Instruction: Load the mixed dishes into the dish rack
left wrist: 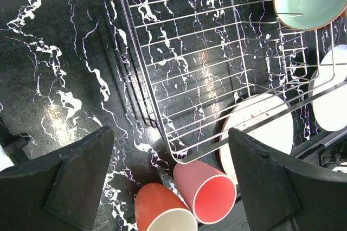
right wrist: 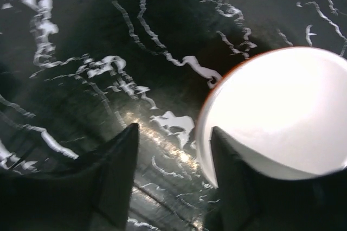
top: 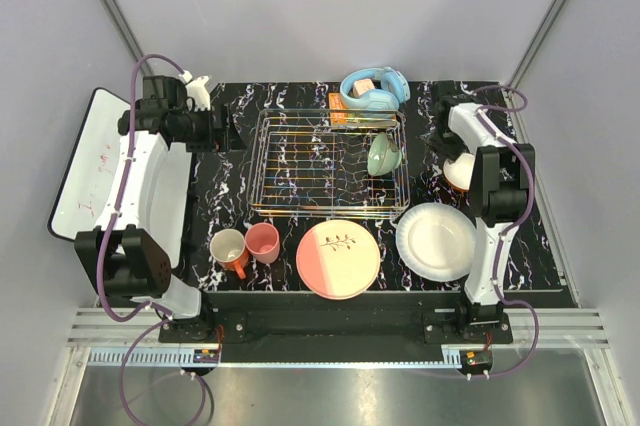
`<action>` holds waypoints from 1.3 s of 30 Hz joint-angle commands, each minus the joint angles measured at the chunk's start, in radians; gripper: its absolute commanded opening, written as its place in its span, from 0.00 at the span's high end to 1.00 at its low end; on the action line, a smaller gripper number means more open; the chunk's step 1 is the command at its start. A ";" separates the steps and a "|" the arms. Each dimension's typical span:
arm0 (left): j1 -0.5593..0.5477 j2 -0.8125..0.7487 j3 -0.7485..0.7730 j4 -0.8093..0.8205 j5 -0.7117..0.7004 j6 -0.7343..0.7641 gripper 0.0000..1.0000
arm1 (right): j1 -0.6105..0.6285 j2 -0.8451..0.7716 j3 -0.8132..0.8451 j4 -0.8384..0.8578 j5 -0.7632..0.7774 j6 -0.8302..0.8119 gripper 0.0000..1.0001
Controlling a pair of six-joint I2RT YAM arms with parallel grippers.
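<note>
Top external view, from the left: a white board with red marks point(top: 100, 161) lies off the edge of the black, white-veined marble-look table point(top: 215, 191). The left gripper point(left wrist: 169, 139) hangs over the table by the rack's left side, fingers spread wide with nothing between them. At the near edge a cream mug with an orange handle point(top: 228, 249) and a salmon-pink cup point(top: 263, 242) sit side by side. The silver wire-grid dish rack point(top: 300, 164) holds only the pale green bowl point(top: 383, 154), tilted at its right side. Light blue headphones point(top: 375, 89) lie behind it. The pink-and-cream plate with leaf sprig point(top: 338, 259) and the white plate point(top: 436, 241) lie in front. The right gripper point(right wrist: 173, 133), fingers apart, straddles the rim of the orange-outside white bowl point(right wrist: 276, 111).
</note>
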 commanded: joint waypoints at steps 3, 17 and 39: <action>0.003 -0.008 -0.007 0.049 0.027 -0.018 0.11 | 0.009 -0.087 0.081 -0.019 -0.016 -0.105 0.21; 0.003 -0.009 -0.051 0.095 0.007 -0.010 0.11 | -0.132 -0.527 -0.273 -0.039 -0.005 -0.051 0.20; 0.004 -0.040 -0.105 0.102 0.013 0.014 0.11 | -0.249 -0.458 -0.534 0.198 -0.187 -0.014 0.20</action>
